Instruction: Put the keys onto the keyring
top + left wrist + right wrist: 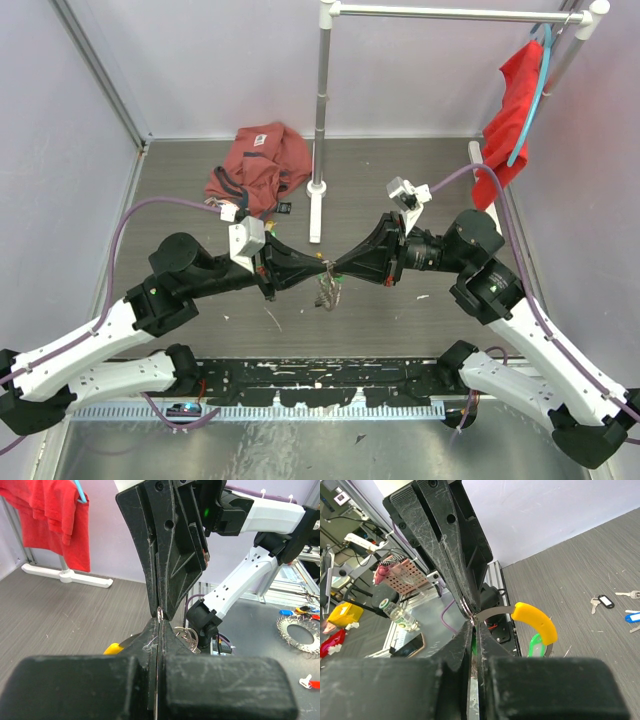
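The keyring (327, 292) hangs in mid-air over the table's middle, a bunch of silvery keys (186, 634) under a thin loop. Its curved yellow tag (535, 622) sticks out sideways on a metal strip, and a green-tagged key (536, 645) dangles beneath it. My left gripper (322, 266) and right gripper (338, 268) meet tip to tip on the loop. In its own view the left gripper (159, 622) is pressed shut on the wire. The right gripper (475, 625) is closed to a sliver on the same spot. Loose keys with a black tag (605, 601) and a blue tag (632, 616) lie on the table.
A white clothes rail stand (318, 190) rises just behind the grippers, with a crumpled red garment (258, 165) to its left and a red cloth (512, 110) hanging at the right. A round silvery ring (299, 634) with coloured tags beside it lies beyond the right arm.
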